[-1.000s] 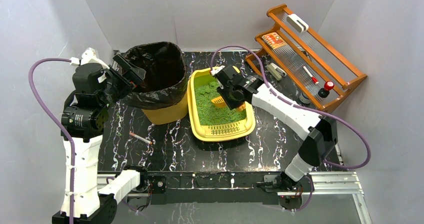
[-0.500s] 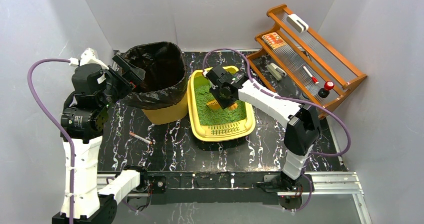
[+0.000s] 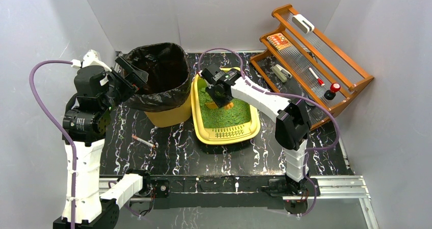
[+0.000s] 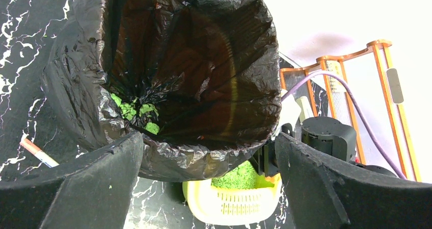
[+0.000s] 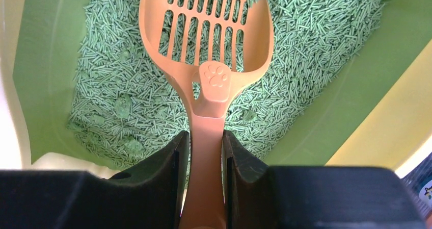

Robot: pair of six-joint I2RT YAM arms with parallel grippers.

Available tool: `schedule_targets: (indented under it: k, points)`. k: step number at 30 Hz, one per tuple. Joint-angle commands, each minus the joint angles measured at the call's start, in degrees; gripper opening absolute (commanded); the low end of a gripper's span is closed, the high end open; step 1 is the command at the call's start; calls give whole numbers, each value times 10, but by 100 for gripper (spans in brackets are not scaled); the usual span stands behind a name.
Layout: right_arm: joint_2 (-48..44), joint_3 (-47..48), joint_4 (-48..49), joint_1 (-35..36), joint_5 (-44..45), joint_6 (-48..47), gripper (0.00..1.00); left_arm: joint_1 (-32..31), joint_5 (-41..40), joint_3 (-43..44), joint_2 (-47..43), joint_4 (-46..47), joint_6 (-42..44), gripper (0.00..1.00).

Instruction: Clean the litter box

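**Scoop [image 5: 206,60] poised in the litter box**

The right claw [image 5: 206,142] is clenched on the orange scoop's handle, with the slotted head over green litter in the far half of the litter box [image 3: 224,133]. The yellow box sits mid-counter [image 3: 173,147], just right of the black-bagged bin [image 3: 168,118]. The left claw [image 4: 206,147] gapes wide at the bin's rim. Green clumps lie inside the bag.

White-shelled arms [image 3: 84,168] with black joints, trailing purple cables [image 3: 51,61].
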Motion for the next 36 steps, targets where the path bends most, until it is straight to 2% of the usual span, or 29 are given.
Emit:
schedule_targets:
  k: [1,6,10,16,23,31,36]
  points:
    - [22,19,84,-3,10,11,0,-3,-6,3,-8,8,6,98]
    - [-1,-33,140,-3,71,46,0,-3,-5,3,-8,7,4,98]
    - [-19,-60,124,-8,147,82,0,-3,-5,6,-7,6,4,98]
    - [-30,-61,101,-11,205,86,0,-3,-1,10,-4,7,1,98]
    - [-78,-161,268,-11,17,14,0,-3,5,14,2,9,0,98]
    - [-90,-174,247,-11,-84,-23,0,-3,7,18,8,10,-2,98]
    - [-100,-200,290,-11,-126,-34,0,-3,8,18,8,10,-3,98]
